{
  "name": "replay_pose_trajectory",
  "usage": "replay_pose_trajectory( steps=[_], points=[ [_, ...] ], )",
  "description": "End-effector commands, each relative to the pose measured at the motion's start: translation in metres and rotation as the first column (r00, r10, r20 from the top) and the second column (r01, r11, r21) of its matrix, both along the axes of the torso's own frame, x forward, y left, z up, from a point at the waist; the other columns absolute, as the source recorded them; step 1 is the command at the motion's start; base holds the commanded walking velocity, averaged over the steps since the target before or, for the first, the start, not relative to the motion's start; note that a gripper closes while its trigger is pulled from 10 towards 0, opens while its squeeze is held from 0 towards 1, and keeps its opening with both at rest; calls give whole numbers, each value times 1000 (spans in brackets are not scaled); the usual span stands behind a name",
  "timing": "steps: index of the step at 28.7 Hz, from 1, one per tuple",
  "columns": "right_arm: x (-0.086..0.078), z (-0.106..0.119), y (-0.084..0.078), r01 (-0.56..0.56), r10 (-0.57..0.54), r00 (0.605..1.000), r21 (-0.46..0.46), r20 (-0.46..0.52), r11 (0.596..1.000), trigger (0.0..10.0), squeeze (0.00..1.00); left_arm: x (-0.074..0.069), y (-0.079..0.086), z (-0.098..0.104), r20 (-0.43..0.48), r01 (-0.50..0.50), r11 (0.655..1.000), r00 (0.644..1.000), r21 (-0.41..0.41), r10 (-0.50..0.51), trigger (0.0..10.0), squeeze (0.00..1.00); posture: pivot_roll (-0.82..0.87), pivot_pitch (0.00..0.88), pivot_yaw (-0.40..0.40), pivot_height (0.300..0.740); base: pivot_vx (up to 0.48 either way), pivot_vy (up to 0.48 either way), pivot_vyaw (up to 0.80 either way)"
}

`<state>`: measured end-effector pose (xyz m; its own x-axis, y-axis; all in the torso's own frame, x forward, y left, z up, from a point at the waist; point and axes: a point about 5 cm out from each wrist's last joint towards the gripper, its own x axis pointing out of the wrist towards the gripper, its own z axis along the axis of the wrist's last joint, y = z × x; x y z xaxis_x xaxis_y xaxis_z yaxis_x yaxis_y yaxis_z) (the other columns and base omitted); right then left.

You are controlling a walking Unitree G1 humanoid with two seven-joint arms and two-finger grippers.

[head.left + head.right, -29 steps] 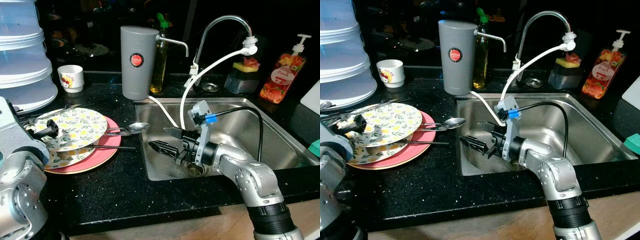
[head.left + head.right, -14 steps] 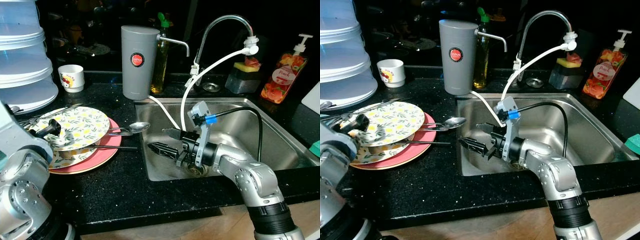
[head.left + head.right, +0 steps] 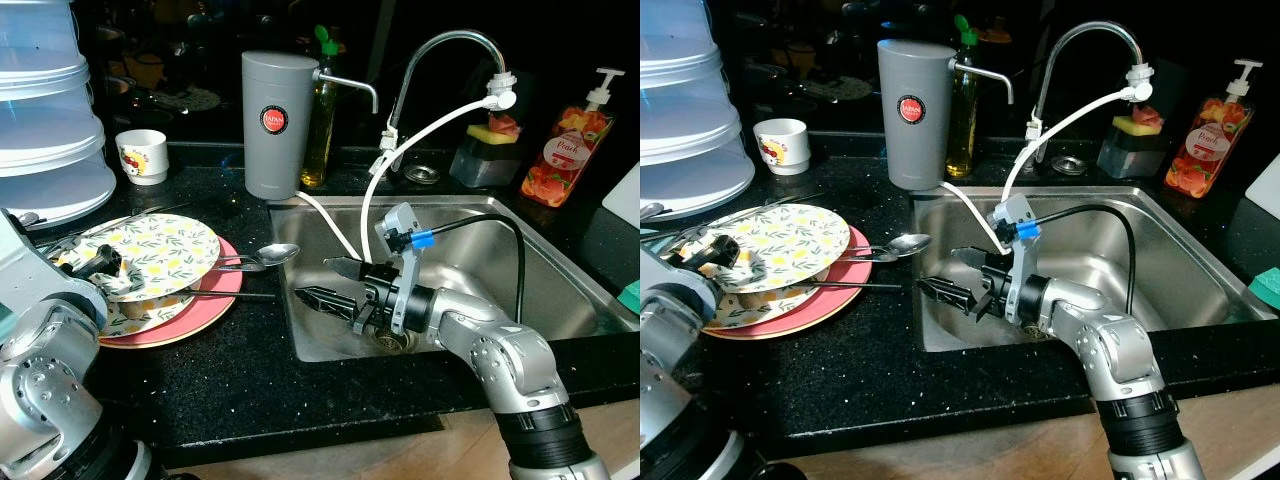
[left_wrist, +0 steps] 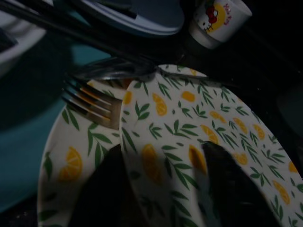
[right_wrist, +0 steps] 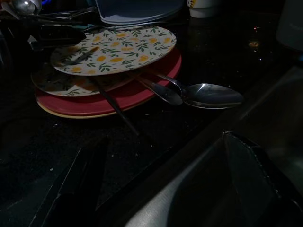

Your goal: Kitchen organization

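the black table [image 3: 230, 370] is carrying a steel sink [image 3: 560, 270], the landmark here. just beside the sink's left rim a stack of plates is sitting: a lemon-print plate [image 3: 165, 255] tilting over a pink plate [image 3: 190, 315], with a spoon [image 3: 275, 254] lying from the stack toward the sink. the right end effector [image 3: 325, 283] is hovering released, fingers apart and empty, inside the sink near that rim. the left end effector [image 4: 161, 189] is straddling the lemon-print plate's edge, fingers spread.

Soap bottle [image 3: 567, 150] (pump-top), sponge [image 3: 496, 130], faucet [image 3: 445, 44]
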<state>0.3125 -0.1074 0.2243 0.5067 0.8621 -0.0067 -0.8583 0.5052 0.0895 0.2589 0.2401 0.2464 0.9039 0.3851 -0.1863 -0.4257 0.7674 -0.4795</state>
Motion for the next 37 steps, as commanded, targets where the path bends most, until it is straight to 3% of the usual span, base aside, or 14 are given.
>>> replay_pose_trajectory(
  steps=[1,10,15,19,21,23,24,26,28,29,32,35,36,37],
  points=[
    [1,2,-1,1,-1,1000,-6,10,1000,10000,0,2,-3,-4,-12,16,999,1000,-36,-16,0,0,62,34,-65,740,0,0,0],
    [1,2,-1,0,0,1000,-6,8,1000,10000,0,2,-1,2,21,18,998,1000,-53,-17,0,0,64,37,-68,740,0,0,0],
    [1,2,0,0,0,1000,-5,8,1000,10000,0,4,-2,10,37,36,998,999,48,-38,0,0,64,37,-68,740,0,0,0],
    [1,2,0,0,0,1000,-5,8,1000,10000,0,4,-3,13,41,41,997,998,64,-43,0,0,65,36,-68,740,0,0,0],
    [1,3,0,1,-1,1000,-4,9,1000,10000,0,5,-5,20,57,61,986,996,155,-70,0,0,65,36,-68,740,0,0,0],
    [1,3,0,1,-1,1000,-3,11,1000,10000,0,8,-10,31,73,99,950,989,296,-125,0,0,65,36,-68,740,0,0,0],
    [1,3,0,1,-1,1000,-3,11,1000,10000,0,8,-10,31,73,99,950,989,296,-125,0,0,65,36,-68,740,0,0,0],
    [2,4,0,1,-1,1000,-2,13,1000,10000,0,10,-17,40,75,144,892,978,428,-193,0,0,65,36,-68,740,0,0,0],
    [2,4,0,1,-1,1000,-2,13,1000,10000,0,10,-17,40,75,144,892,978,428,-193,0,0,65,36,-68,740,0,0,0],
    [2,5,0,3,-3,1000,-1,15,1000,10000,0,13,-23,44,75,170,851,968,497,-238,0,0,66,36,-71,740,0,0,0],
    [3,5,0,6,-6,1000,1,18,1000,10000,0,16,-28,47,71,188,813,960,551,-270,0,0,66,35,-69,740,0,0,0],
    [5,8,0,21,-21,999,8,29,1000,10000,0,22,-36,55,50,213,716,944,665,-327,0,0,62,34,-64,740,0,0,0],
    [5,8,0,21,-21,999,8,29,1000,10000,0,22,-36,55,50,213,716,944,665,-327,0,0,62,34,-64,740,0,0,0],
    [5,10,-2,28,-28,999,13,33,1000,10000,0,24,-35,60,39,202,669,944,715,-327,0,0,61,32,-62,740,0,0,0]
  ],
)
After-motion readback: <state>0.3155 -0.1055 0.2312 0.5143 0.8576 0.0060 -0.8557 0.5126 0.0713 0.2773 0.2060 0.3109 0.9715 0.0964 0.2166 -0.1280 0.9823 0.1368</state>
